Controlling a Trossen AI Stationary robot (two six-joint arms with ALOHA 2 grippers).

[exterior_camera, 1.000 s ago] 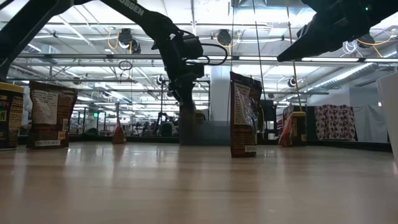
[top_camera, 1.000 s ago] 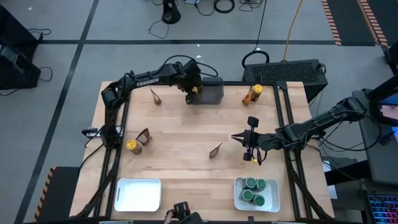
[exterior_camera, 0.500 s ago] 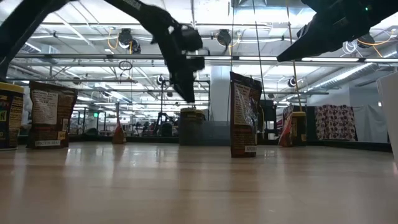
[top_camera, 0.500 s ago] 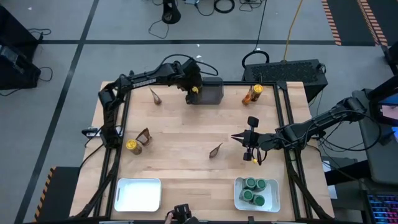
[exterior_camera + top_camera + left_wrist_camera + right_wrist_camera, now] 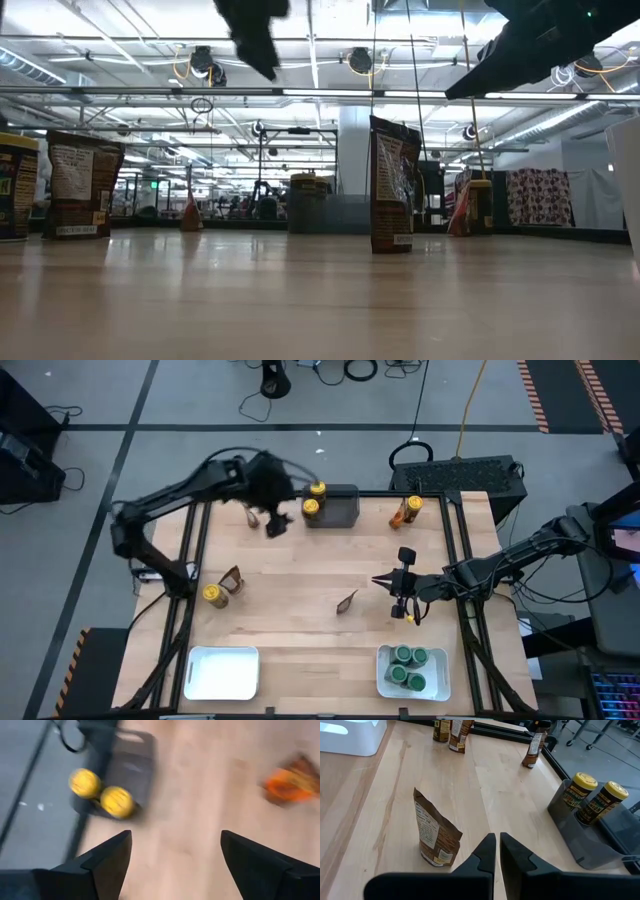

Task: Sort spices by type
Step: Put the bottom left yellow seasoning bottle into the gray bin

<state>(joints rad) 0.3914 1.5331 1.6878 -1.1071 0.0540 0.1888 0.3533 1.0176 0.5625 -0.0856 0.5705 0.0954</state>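
The left gripper [image 5: 277,523] is held above the far part of the table [image 5: 300,570], its fingers [image 5: 102,862] spread apart with nothing between them. Just to its side, toward the table's far edge, a dark grey bin [image 5: 337,506] is seen, and two yellow-lidded jars [image 5: 313,499] are standing in the bin's end nearest that gripper, touching each other. A brown packet [image 5: 250,513] stands close by the left gripper on its other side. Farther off, nearer the front-left of the table, another yellow-lidded jar [image 5: 211,594] is set just beside a second brown packet [image 5: 232,581].

The right gripper [image 5: 385,580] is held over the right-middle of the table with its fingers [image 5: 487,852] pressed together, empty. A third brown packet [image 5: 347,600] stands upright just ahead of its tips. Beyond it, at the far right corner, an orange packet [image 5: 400,515] and a further yellow-lidded jar [image 5: 414,506] are placed side by side. Behind the right gripper, at the near edge, green-lidded jars [image 5: 409,666] are gathered in a white tray [image 5: 440,678]; a second white tray [image 5: 222,672] lies at the near left.
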